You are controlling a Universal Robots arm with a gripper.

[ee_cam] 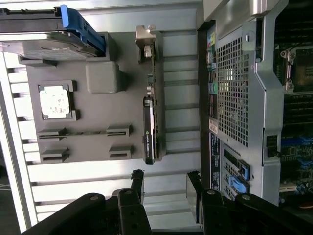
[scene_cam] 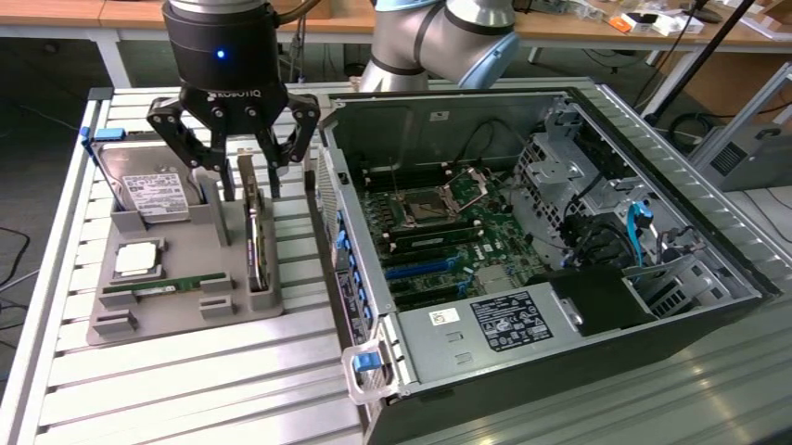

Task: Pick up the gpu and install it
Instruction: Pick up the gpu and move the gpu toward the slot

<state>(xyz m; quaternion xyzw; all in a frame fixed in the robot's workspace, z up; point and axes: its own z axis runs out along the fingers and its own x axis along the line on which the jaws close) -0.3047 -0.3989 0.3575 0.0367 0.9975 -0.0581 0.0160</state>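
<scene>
The claw [scene_cam: 244, 174] hangs in the upper left of the exterior view, under the black wrist of the arm. Its two fingers [scene_cam: 208, 158] are partly open and hold nothing. In the wrist view the claw [ee_cam: 165, 178] shows as two dark fingers [ee_cam: 137, 178] with a bare gap between them.

The gpu card [scene_cam: 255, 236] stands on its thin edge in a slot of a gray tray [scene_cam: 173, 315], on the side of the tray nearest the computer case [scene_cam: 396, 116]. The tray lies on a metal table [scene_cam: 185, 389] made of long slats, in the left half of the exterior view. The claw is above the gpu card. In the exterior view one finger shows on each side of the card's upper end. I cannot tell if a finger touches it. In the wrist view the gpu card [ee_cam: 150, 122] is seen edge-on, with a silver bracket [ee_cam: 145, 39] at one end.

The tray holds other parts too. A hard drive [scene_cam: 155, 190] with a white label leans at its upper left. A square silver chip [scene_cam: 136, 260] sits below that, and a thin green stick [scene_cam: 167, 287] lies below the chip.

The computer case fills the right half of the exterior view. It lies open, just beside the tray. Inside it are a green board [scene_cam: 489, 250] and a gray power box [scene_cam: 495, 324] with a label.
</scene>
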